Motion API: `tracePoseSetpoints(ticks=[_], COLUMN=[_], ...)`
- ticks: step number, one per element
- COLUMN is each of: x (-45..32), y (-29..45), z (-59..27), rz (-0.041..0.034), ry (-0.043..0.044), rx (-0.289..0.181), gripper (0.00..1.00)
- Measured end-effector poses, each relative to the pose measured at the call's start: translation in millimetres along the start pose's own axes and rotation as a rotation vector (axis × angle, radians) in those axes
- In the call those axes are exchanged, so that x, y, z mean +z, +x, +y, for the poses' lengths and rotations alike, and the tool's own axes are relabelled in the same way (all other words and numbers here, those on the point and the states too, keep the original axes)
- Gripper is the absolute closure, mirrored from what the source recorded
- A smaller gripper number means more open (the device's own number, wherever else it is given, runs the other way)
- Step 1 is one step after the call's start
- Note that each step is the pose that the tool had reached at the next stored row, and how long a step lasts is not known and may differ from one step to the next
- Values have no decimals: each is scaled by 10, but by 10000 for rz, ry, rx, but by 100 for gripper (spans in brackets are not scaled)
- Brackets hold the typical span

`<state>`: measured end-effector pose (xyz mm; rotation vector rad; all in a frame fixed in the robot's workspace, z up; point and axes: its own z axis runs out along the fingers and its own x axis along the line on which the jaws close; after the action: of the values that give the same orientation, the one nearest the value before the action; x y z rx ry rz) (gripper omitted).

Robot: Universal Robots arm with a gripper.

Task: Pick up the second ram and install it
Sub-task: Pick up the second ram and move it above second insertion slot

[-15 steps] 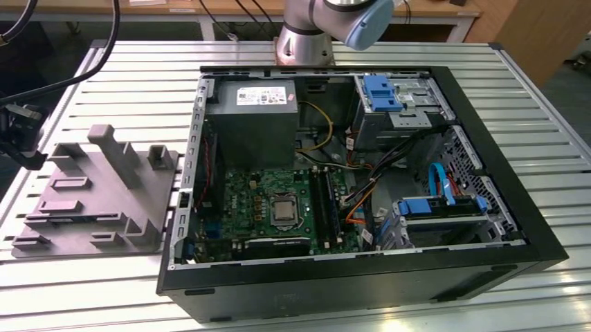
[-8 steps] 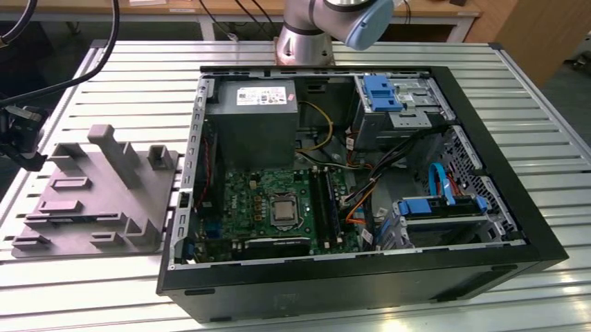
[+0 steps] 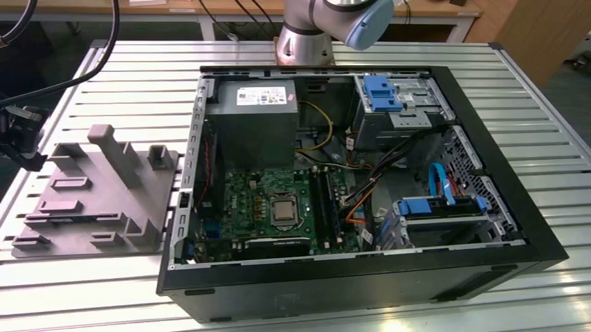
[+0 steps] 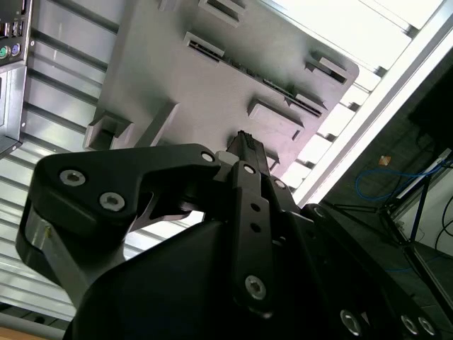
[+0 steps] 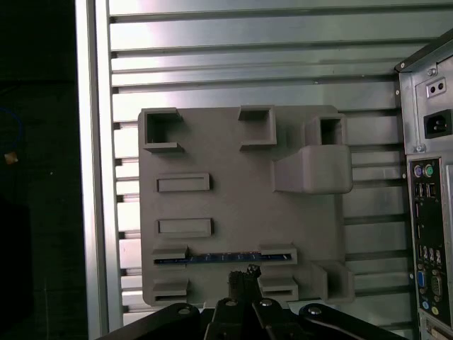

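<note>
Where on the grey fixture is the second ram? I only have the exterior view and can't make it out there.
Observer: In the first wrist view the second ram stands on edge in a slot of the grey fixture, not in the tool.
Operator: How is the tool placed relative to it?
Observer: In that view the tool is over the fixture, just beside the middle of the ram's length.
Operator: Is the slot next to it occupied?
Observer: The neighbouring slot, on the tool's side of the ram, looks empty where the tool does not cover it.
</note>
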<state>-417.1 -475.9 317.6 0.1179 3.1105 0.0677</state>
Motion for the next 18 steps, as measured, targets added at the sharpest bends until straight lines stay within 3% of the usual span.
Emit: tracePoseSetpoints(ticks=[6, 18], x=[5, 33], y=[0, 1], z=[0, -1], rz=[16, 106], ry=[-10, -63], rx=[-354, -2381], gripper=[90, 90])
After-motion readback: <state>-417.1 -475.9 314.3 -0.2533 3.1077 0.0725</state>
